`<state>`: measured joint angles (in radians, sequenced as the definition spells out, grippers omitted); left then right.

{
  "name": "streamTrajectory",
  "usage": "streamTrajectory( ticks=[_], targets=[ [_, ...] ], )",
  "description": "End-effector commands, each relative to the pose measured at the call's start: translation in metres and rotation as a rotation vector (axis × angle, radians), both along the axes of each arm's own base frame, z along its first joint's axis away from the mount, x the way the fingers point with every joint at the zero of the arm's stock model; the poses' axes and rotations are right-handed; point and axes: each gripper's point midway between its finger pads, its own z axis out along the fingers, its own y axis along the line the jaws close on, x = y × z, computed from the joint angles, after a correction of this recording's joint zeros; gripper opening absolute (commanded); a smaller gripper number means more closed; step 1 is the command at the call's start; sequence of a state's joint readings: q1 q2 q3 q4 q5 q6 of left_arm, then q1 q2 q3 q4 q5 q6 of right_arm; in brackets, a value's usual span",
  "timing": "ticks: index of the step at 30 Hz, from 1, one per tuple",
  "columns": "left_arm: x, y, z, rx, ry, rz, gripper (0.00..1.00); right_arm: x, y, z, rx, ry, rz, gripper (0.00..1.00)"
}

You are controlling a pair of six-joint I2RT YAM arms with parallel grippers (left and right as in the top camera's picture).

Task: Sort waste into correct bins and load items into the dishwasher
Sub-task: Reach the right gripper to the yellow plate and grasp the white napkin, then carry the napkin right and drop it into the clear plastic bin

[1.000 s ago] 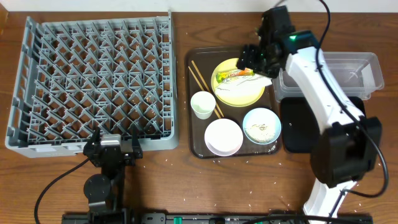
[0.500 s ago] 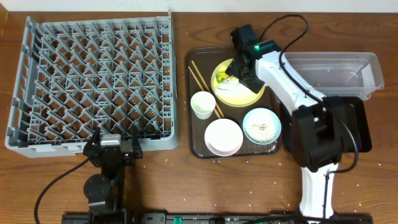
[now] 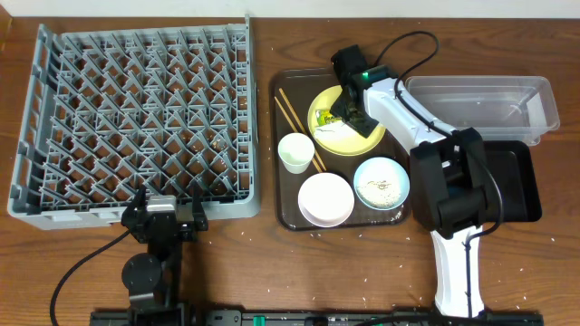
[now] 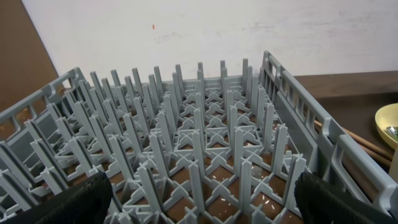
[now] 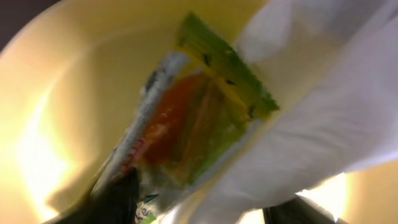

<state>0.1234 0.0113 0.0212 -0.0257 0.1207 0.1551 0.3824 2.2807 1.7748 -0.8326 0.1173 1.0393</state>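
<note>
My right gripper (image 3: pixel 342 109) hangs low over the yellow plate (image 3: pixel 355 138) on the brown serving tray. In the right wrist view its dark fingers (image 5: pixel 118 202) stand apart, astride the orange-and-green wrapper (image 5: pixel 193 124) and the white napkin (image 5: pixel 317 124) lying on the plate (image 5: pixel 68 93). One finger touches the wrapper's end. The light blue bowl (image 3: pixel 381 181) holds rice-like scraps. The white bowl (image 3: pixel 325 198), small cup (image 3: pixel 295 151) and chopsticks (image 3: pixel 299 118) rest on the tray. My left gripper (image 4: pixel 202 205) sits open at the near edge of the grey dish rack (image 4: pixel 205 124).
The clear tub (image 3: pixel 480 104) stands at the back right, with the glossy black tray (image 3: pixel 512 181) in front of it, partly under my right arm. The brown serving tray (image 3: pixel 285 217) lies between the rack (image 3: pixel 136 118) and these bins. White crumbs dot the table's front.
My right gripper has come down over the wrapper, its jaws narrowing. The left arm has not moved.
</note>
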Motion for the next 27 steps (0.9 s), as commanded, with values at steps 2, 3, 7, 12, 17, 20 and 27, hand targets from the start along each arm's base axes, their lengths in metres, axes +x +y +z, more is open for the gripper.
streamTrajectory(
  ticks=[2, 3, 7, 12, 17, 20, 27],
  targets=[
    [-0.001, -0.001, -0.015, -0.002, 0.044, -0.006, 0.95, -0.003, 0.002, -0.021, -0.009, 0.038, -0.008, 0.04],
    [-0.001, -0.001, -0.015, -0.002, 0.044, -0.006, 0.95, -0.004, 0.002, -0.021, -0.008, 0.041, -0.005, 0.01],
    [-0.001, -0.001, -0.015, -0.001, 0.044, -0.006, 0.95, -0.004, 0.005, -0.018, -0.001, 0.041, 0.047, 0.01],
    [-0.001, -0.001, -0.015, -0.001, 0.044, -0.006, 0.95, 0.000, 0.011, 0.022, 0.023, 0.006, 0.151, 0.01],
    [-0.001, -0.001, -0.015, -0.002, 0.044, -0.006, 0.95, 0.000, 0.001, 0.097, 0.038, -0.078, 0.165, 0.01],
    [-0.001, -0.001, -0.015, -0.001, 0.044, -0.007, 0.95, -0.003, -0.015, 0.136, 0.046, -0.136, 0.146, 0.01],
    [-0.001, -0.001, -0.015, -0.001, 0.044, -0.006, 0.95, -0.011, -0.090, 0.180, -0.008, -0.180, -0.005, 0.01]
  ],
)
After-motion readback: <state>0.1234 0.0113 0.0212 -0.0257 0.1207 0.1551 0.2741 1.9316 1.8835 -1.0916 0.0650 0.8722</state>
